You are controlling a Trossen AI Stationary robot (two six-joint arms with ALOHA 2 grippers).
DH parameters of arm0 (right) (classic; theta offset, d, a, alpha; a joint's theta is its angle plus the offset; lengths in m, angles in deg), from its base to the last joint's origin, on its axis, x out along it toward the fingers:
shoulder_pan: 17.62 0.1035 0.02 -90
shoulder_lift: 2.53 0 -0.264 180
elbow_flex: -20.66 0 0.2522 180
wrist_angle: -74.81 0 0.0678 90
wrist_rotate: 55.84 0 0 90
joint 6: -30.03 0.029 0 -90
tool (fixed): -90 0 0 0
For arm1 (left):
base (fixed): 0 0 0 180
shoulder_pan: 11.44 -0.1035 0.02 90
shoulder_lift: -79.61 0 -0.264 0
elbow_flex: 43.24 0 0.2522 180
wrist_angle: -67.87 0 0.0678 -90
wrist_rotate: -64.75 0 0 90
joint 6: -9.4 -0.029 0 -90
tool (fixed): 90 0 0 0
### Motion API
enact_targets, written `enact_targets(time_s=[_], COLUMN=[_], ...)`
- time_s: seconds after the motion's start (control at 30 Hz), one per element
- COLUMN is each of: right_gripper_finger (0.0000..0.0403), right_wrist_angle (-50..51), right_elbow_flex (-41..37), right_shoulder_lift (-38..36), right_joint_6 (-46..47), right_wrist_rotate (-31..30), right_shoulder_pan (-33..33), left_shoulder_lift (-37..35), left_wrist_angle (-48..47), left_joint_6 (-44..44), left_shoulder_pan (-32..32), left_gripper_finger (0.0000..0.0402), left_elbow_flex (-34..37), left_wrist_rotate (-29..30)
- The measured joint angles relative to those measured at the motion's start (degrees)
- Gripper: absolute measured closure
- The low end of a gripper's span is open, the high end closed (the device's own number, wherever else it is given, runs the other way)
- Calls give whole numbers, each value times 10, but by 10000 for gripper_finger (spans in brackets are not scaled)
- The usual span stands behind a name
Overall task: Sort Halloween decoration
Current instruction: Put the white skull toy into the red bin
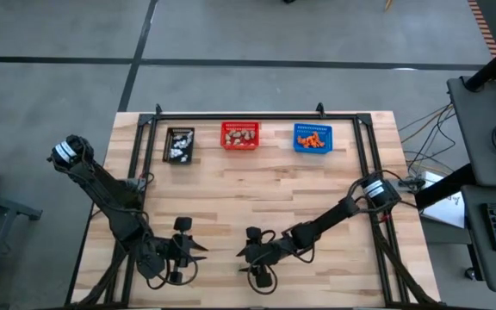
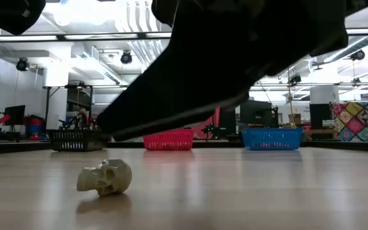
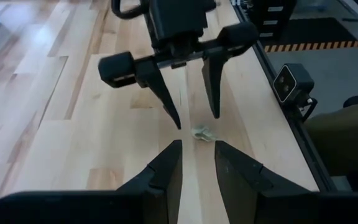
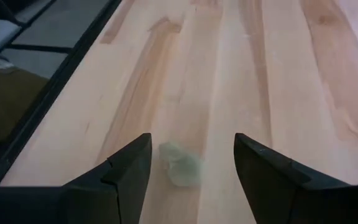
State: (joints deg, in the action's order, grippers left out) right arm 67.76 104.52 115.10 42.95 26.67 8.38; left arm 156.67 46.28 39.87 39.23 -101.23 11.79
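Beige-grey and skull-shaped, one tiny Halloween decoration (image 2: 105, 177) lies on the bare wooden counter (image 1: 257, 189), lit pale with dark eye hollows showing in the low view. It sits on the boards between the spread fingers of the right gripper (image 4: 191, 163), nearer the finger on one side and touching neither; that gripper's fingers stand wide apart, with nothing held. Seen from above, the right gripper (image 1: 246, 251) is at about 6 o'clock on the counter, near the front edge. The left gripper (image 1: 198, 251) faces it from roughly 7 o'clock, its fingers a little apart and empty, the skull lying between the two grippers. At 12 o'clock a black basket (image 1: 179, 144), a red basket (image 1: 240, 135) and a blue basket (image 1: 312, 138) hold more trinkets.
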Motion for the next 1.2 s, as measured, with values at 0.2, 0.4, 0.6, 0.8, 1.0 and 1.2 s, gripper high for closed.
enact_targets(time_s=[0.2,0.4,0.6,0.8,1.0,1.2], right_gripper_finger=[187,188,204,225,244,265], right_wrist_angle=[-40,-48,-53,-53,-53,-53], right_elbow_flex=[0,0,0,0,0,0], right_shoulder_lift=[38,52,56,56,56,56], right_joint_6=[2,3,-1,-10,-11,-11], right_wrist_rotate=[4,3,3,3,3,4], right_shoulder_pan=[0,0,0,0,0,0], left_shoulder_lift=[0,0,0,0,0,0], left_wrist_angle=[3,2,2,1,1,1], left_joint_6=[0,0,-2,-2,-4,-8], left_shoulder_pan=[0,0,0,0,0,0], left_gripper_finger=[324,324,324,324,324,324], left_elbow_flex=[0,0,0,0,0,0], left_wrist_rotate=[0,0,0,0,0,0])
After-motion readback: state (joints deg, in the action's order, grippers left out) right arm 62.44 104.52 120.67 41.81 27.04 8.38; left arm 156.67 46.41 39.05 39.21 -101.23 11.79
